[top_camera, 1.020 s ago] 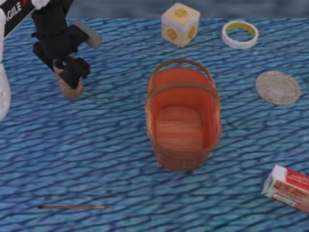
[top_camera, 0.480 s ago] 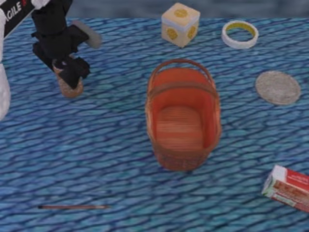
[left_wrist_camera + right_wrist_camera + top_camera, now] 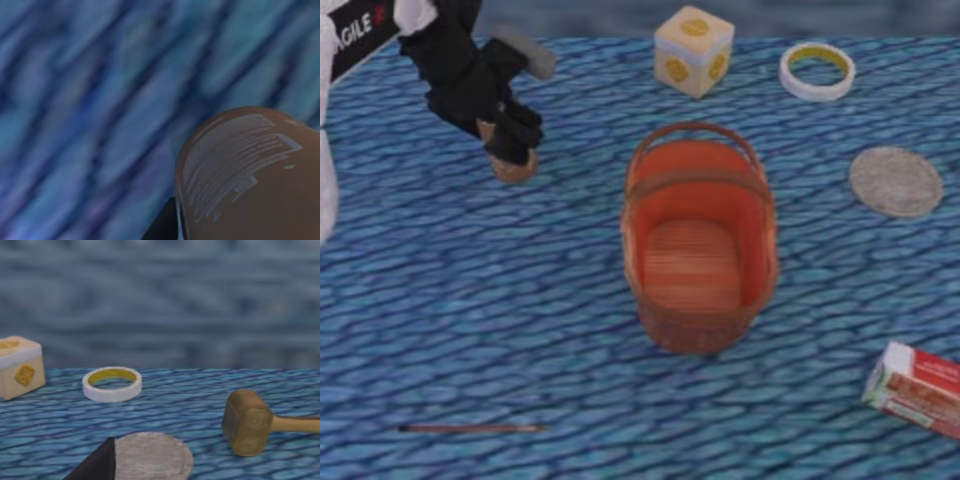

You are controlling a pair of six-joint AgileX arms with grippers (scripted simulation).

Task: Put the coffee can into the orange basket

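Left pincer, coffee can, blue woven table

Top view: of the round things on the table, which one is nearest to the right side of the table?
The flat grey disc. It lies farther right than the white and yellow tape ring, the orange basket and the coffee can.

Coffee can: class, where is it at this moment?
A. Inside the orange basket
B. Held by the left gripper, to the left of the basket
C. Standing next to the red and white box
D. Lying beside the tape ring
B: in the top view the left gripper holds the can near the table's far left, well apart from the empty basket; the left wrist view shows the can close up.
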